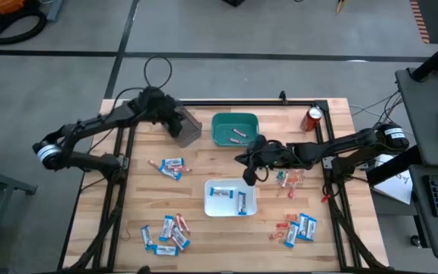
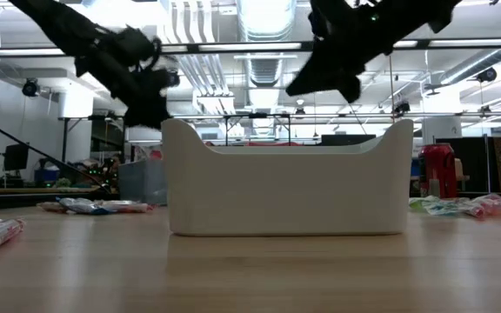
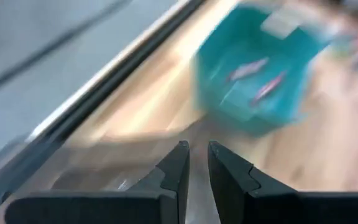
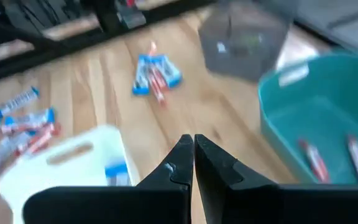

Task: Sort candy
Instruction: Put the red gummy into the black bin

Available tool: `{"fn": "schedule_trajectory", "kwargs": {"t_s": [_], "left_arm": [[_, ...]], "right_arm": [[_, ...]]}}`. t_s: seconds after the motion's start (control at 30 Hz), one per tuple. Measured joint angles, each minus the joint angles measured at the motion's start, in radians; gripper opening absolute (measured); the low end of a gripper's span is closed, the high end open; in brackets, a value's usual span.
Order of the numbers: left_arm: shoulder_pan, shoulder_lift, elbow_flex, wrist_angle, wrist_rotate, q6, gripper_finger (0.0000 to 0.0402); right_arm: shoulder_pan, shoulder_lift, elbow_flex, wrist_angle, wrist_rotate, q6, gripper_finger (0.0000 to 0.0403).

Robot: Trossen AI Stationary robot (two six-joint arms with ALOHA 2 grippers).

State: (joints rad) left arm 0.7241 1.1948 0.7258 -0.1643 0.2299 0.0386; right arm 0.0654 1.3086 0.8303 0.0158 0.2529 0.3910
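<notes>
The candy is lying in several groups on the wooden table [image 1: 204,228]. Two blue-and-white packets [image 1: 230,197] are sitting inside the white bin [image 1: 210,207] at the table's centre. Two slim pinkish sticks [image 1: 239,135] are resting in the teal bin [image 1: 220,122] toward the far edge. Loose clusters are lying at the near left [image 1: 166,232], at the near right [image 1: 296,228], left of the white bin [image 1: 170,167], and right of it [image 1: 290,179].

The right gripper [image 1: 249,176] is hovering between the teal bin and the white bin, just above the white bin's far right corner. Its fingers [image 4: 180,163] are pressed together and are holding nothing.

The left gripper [image 3: 198,163] is positioned over the clear grey bin [image 1: 188,129], just left of the teal bin. Its fingers [image 3: 174,171] are standing a narrow slit apart, with nothing visible between them.

A red soda can [image 1: 313,119] is standing near the table's far right corner.
</notes>
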Motion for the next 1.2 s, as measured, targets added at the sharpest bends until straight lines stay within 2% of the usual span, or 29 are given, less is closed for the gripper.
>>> {"fn": "schedule_trajectory", "kwargs": {"t_s": [0.1, 0.27, 0.43, 0.57, 0.8, 0.9, 1.03, 1.2], "left_arm": [[-0.117, -0.088, -0.077, 0.148, -0.002, -0.064, 0.0043], [-0.312, -0.210, -0.175, 0.305, -0.053, -0.141, 0.0043], [-0.468, -0.277, -0.225, 0.351, -0.191, -0.170, 0.0043], [-0.543, -0.288, -0.242, 0.357, -0.247, -0.179, 0.0043], [-0.569, -0.266, -0.235, 0.365, -0.248, -0.191, 0.0043], [-0.569, -0.260, -0.222, 0.370, -0.249, -0.186, 0.0042], [-0.569, -0.247, -0.210, 0.368, -0.249, -0.183, 0.0042], [-0.569, -0.234, -0.212, 0.366, -0.249, -0.190, 0.0042]], "right_arm": [[0.002, -0.016, 0.000, -0.079, -0.036, 0.101, 0.0009], [0.012, -0.024, 0.000, -0.204, -0.239, 0.312, 0.0009], [0.070, -0.019, 0.000, -0.385, -0.445, 0.546, 0.0009], [0.149, -0.018, 0.000, -0.554, -0.525, 0.724, 0.0009], [0.259, -0.019, 0.000, -0.994, -0.531, 0.898, 0.0009], [0.269, -0.019, 0.000, -1.113, -0.445, 0.921, 0.0011], [0.268, -0.019, -0.001, -1.081, -0.375, 0.926, 0.0037], [0.268, -0.018, -0.019, -1.039, -0.332, 0.958, 0.0104]]}}
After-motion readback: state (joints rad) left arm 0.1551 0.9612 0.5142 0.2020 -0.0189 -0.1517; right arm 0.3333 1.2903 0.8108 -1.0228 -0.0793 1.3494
